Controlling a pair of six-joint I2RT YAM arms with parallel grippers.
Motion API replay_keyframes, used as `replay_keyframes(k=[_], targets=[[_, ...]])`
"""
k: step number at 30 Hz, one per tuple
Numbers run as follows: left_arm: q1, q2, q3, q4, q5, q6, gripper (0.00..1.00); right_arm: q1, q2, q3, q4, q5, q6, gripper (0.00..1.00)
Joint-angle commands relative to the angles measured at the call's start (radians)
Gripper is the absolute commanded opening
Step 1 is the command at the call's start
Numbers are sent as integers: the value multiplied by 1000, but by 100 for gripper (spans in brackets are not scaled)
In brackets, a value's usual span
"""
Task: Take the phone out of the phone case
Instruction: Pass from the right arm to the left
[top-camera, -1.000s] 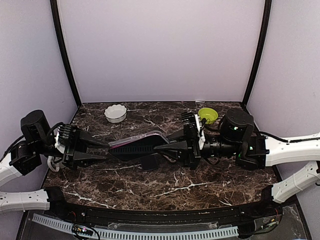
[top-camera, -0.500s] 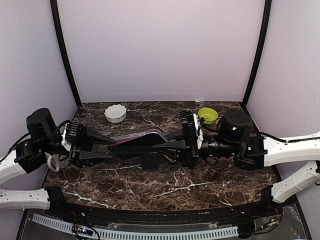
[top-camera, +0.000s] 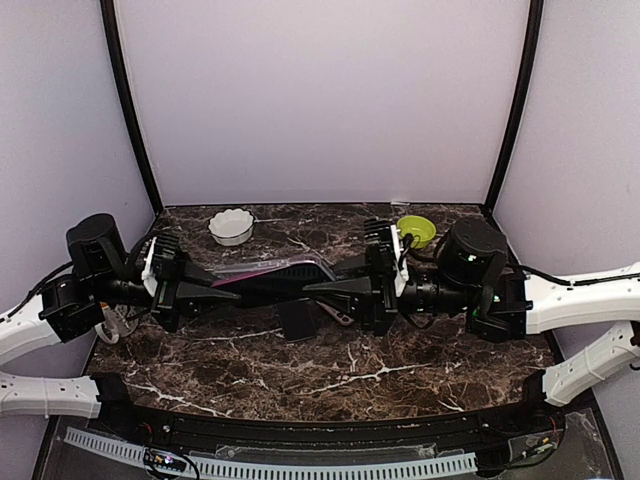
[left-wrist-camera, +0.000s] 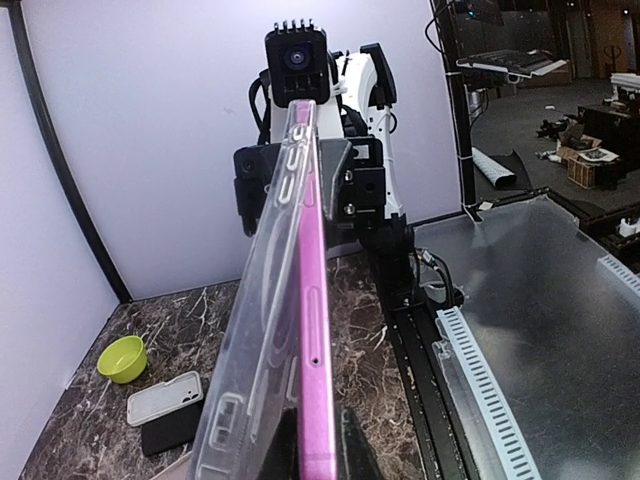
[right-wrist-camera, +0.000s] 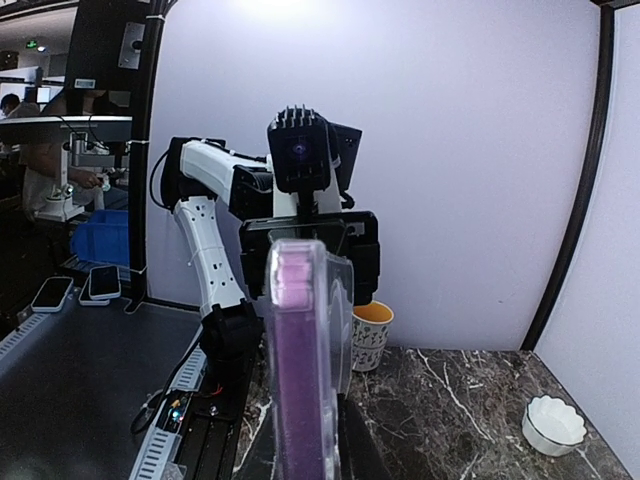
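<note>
A purple phone in a clear phone case hangs above the table between my two arms. My left gripper is shut on its left end and my right gripper on its right end. In the left wrist view the phone's purple edge stands upright between my dark fingers, and the clear case leans away from it on the left. The right wrist view shows the phone end-on with the case still wrapped round that end.
A white fluted bowl and a green bowl stand at the back of the marble table. A spare grey case lies on a black one under the phone. A patterned cup stands by the left arm.
My left gripper has moved right to the phone's left end and shut on it. The phone has levelled out a little. The right gripper has barely moved.
</note>
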Motion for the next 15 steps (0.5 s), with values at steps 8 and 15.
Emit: replay_keyframes(k=[8, 15], targets=[[2, 27, 4, 88, -220, 94, 0, 32, -33, -8, 53, 186, 19, 54], [2, -37, -56, -6, -306, 293, 0, 27, -74, 3, -150, 314, 8, 71]])
